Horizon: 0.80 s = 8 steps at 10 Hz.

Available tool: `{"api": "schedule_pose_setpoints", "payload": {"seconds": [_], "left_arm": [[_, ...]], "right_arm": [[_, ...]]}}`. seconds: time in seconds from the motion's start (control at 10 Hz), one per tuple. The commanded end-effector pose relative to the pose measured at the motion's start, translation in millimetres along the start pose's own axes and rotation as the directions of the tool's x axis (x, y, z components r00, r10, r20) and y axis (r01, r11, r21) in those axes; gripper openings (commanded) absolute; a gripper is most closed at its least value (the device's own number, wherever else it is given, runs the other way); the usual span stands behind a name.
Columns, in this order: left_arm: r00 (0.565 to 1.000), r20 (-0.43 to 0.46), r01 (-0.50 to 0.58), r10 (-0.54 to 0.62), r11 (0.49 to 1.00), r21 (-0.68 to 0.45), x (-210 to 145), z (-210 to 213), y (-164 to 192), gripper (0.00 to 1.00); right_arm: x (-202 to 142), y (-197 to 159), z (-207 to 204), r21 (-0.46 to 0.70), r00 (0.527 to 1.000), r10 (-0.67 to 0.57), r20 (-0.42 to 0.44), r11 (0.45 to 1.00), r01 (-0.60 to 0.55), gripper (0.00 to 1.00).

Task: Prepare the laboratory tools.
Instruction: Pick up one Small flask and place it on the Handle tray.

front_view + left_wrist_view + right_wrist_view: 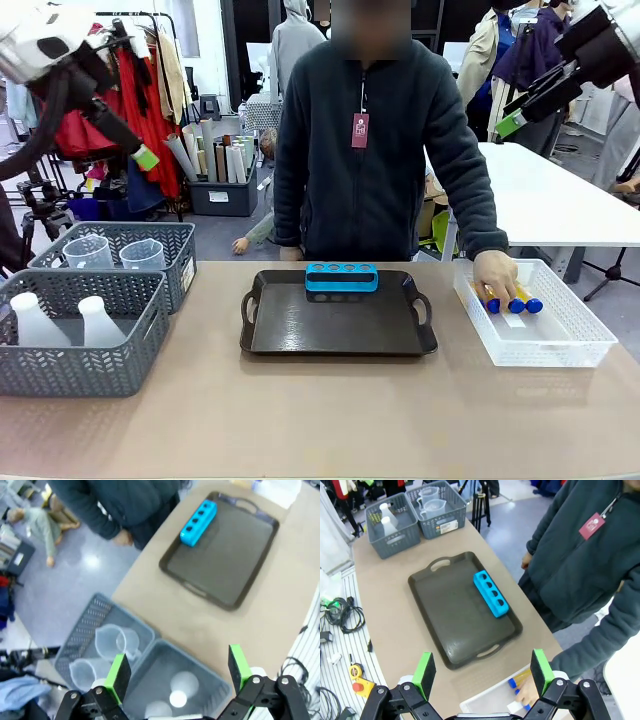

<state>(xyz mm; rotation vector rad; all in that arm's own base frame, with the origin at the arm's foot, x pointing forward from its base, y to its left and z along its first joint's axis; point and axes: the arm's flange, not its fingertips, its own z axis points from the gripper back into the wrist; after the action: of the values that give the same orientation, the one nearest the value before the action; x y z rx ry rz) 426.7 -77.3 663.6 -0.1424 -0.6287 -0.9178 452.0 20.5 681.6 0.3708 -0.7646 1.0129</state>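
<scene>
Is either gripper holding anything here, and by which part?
Nothing is held: the left gripper and right gripper are both open and empty, raised above the table.

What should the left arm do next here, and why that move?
Probably lower the left gripper toward a conical flask in the near grey basket. Its jaws are open and empty, the flasks sit almost straight below it, and the tray holds only the blue rack.
</scene>
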Motion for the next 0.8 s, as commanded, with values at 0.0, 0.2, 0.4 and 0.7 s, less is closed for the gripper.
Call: {"api": "schedule_pose_setpoints", "payload": {"seconds": [0.0,0.2,0.4,0.7], "left_arm": [[0.989,-0.138,-0.047,0.055,0.997,0.059,-20,8,-22,1.0],[0.959,-0.257,-0.102,0.123,0.99,0.095,-44,-7,-24,1.0],[0.888,-0.395,-0.203,0.235,0.972,0.122,-81,-29,-6,1.0],[0.821,-0.457,-0.279,0.343,0.939,0.202,-131,-42,19,1.0]], "right_arm": [[1,0,1,0.0,1.0,0.005,0.003,1.0,-0.005,1.0],[1,0,1,0.0,1.0,0.005,0.003,1.0,-0.005,1.0],[1,0,1,0.0,1.0,0.005,0.003,1.0,-0.005,1.0],[1,0,1,0.0,1.0,0.005,0.003,1.0,-0.005,1.0]]}}
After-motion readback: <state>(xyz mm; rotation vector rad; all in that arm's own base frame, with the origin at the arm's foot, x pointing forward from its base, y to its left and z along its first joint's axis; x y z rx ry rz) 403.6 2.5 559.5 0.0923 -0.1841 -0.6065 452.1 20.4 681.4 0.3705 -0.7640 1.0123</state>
